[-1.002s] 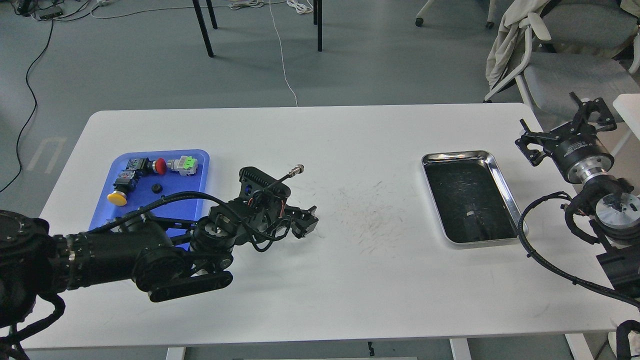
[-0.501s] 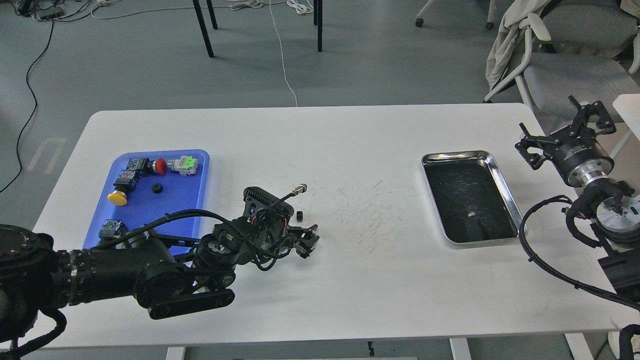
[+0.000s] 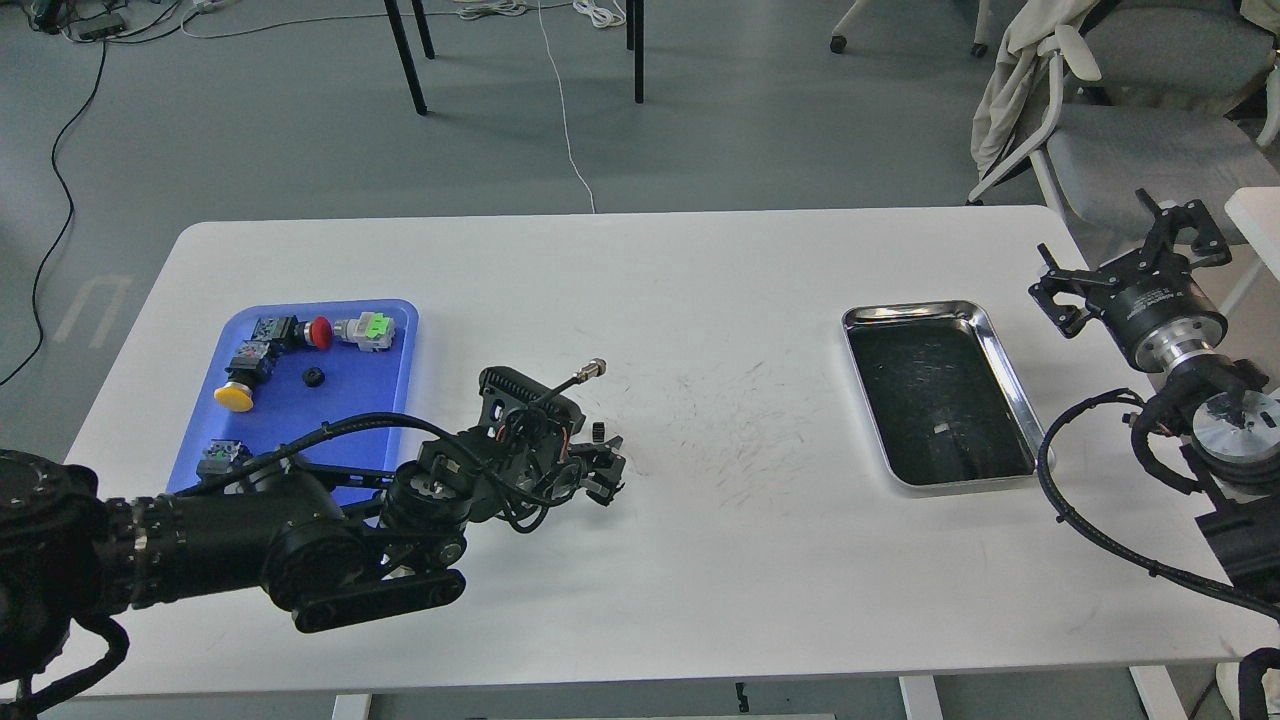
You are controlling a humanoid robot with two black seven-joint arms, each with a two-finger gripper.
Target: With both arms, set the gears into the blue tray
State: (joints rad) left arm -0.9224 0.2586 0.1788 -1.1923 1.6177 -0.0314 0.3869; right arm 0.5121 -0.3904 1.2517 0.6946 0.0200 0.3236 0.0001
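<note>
One small black gear (image 3: 598,432) lies on the white table just beyond the upper finger of my left gripper (image 3: 607,472), not between the fingers. That gripper hovers low over the table right of the blue tray (image 3: 395,330), and its fingers look open and empty. A second gear (image 3: 314,377) rests inside the blue tray. My right gripper (image 3: 1117,254) is raised off the table's right edge, past the steel tray, with its claws spread open and nothing in them.
The blue tray also holds a red push-button (image 3: 320,332), a yellow one (image 3: 234,397), a grey-and-green connector (image 3: 367,329) and a small switch (image 3: 218,459). A steel tray (image 3: 1012,377) with a black bottom sits at the right. Chairs stand behind the table.
My left gripper dropped lower and to the right, uncovering the gear on the table, then shifted back up-left towards it. The right gripper stayed still.
</note>
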